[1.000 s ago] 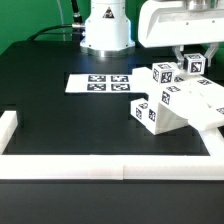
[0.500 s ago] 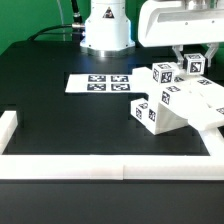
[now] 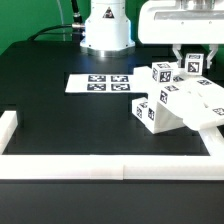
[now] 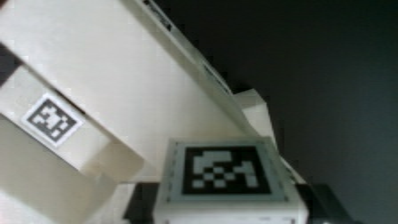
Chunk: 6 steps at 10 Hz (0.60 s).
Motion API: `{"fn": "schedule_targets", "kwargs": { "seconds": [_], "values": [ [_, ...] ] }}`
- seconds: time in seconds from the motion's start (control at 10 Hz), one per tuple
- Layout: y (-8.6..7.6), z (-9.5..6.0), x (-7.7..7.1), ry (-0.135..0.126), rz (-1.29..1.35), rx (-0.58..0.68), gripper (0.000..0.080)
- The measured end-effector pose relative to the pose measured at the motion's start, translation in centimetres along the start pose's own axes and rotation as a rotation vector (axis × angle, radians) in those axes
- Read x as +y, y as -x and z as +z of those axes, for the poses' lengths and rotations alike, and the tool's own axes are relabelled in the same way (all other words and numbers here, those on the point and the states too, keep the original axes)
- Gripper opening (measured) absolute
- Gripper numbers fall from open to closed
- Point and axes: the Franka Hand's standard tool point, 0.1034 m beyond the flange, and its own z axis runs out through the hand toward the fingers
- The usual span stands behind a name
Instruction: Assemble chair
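The chair's chunky white parts lie clustered at the exterior view's right, several of them showing black-and-white tags. My gripper hangs over the cluster's far side, shut on a small tagged white block at its top. In the wrist view that block sits squarely between my dark fingers, with my gripper clamped on its two sides. Beside it a wide white plate slopes away, and a tagged bar lies along it. Whether the block is joined to the parts below is hidden.
The marker board lies flat on the black table left of the parts. White border rails run along the front edge and the left corner. The arm's white base stands at the back.
My gripper has stayed at the same height with the block still in it, and the white parts under it have tipped and shifted a little. The marker board has not moved.
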Motion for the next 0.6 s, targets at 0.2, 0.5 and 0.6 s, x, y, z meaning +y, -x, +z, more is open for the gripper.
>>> {"fn": "schedule_targets", "kwargs": {
  "seconds": [0.2, 0.5, 0.6],
  "values": [
    [0.02, 0.00, -0.02, 0.000, 0.094, 0.000, 0.0271],
    [0.13, 0.01, -0.19, -0.008, 0.342, -0.006, 0.0271],
    [0.19, 0.01, -0.27, -0.013, 0.416, -0.010, 0.0271]
  ]
}}
